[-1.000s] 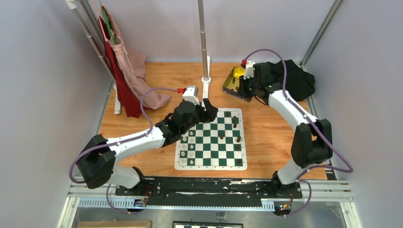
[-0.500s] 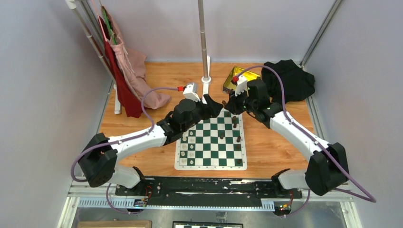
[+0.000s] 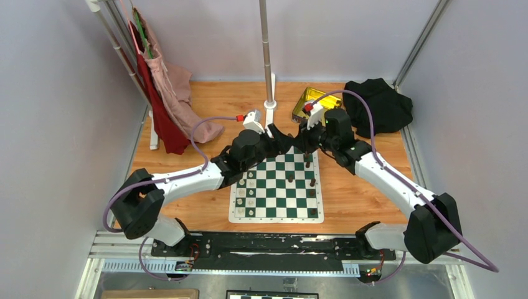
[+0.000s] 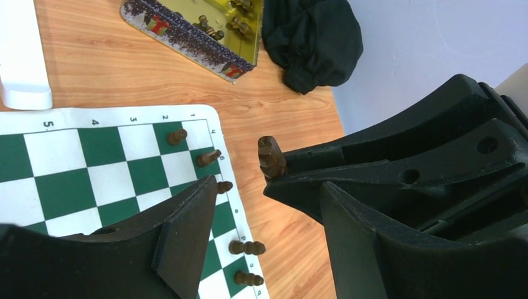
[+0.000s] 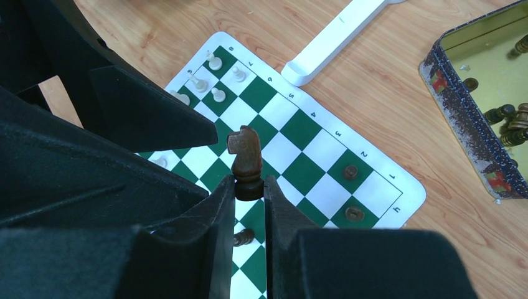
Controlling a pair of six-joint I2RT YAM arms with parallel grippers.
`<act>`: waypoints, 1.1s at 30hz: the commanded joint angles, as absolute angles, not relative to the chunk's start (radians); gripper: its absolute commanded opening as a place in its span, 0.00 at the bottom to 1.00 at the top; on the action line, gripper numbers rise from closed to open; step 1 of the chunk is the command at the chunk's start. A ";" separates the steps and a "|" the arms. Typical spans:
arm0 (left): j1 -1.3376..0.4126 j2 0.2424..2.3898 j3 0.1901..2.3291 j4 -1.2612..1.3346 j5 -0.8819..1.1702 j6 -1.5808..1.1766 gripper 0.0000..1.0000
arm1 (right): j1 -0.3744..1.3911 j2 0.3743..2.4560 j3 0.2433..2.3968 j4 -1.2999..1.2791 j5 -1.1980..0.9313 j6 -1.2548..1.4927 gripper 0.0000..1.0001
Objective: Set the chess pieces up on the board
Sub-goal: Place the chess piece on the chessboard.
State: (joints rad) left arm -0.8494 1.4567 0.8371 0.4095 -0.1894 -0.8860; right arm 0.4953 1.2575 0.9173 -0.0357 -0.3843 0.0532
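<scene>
Right gripper (image 5: pixel 249 187) clamped on dark knight (image 5: pixel 245 156) by its base, head free, likely for handover | left gripper (image 4: pixel 268 190) jaws apart, just beside it | spot: above board (image 3: pixel 274 215) 12 o'clock edge | tin (image 3: pixel 309 98) at 1 o'clock

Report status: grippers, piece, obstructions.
Right gripper shut on dark knight, gripped at its base, above the board. Left gripper open, close alongside the knight. Dark pieces standing on squares below.

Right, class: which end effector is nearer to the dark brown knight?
Right. The right end effector is shut on the base of the dark brown knight, holding it above the board. The left end effector stands open close beside it.
</scene>
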 commanded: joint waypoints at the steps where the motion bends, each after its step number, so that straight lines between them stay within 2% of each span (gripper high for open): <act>1: -0.830 1.481 0.841 0.483 -0.189 -0.914 0.66 | 0.554 1.241 0.897 0.020 -0.432 0.059 0.00; 10: -0.813 1.516 0.839 0.514 -0.174 -0.936 0.59 | 0.585 1.211 0.870 0.032 -0.454 0.067 0.00; 33: -0.782 1.518 0.829 0.542 -0.176 -0.982 0.59 | 0.621 1.154 0.824 0.020 -0.451 0.055 0.00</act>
State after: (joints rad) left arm -0.7849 1.5127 0.8356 0.5007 -0.1608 -0.9756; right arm 0.6128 1.1801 0.8413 0.0151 -0.4301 0.0559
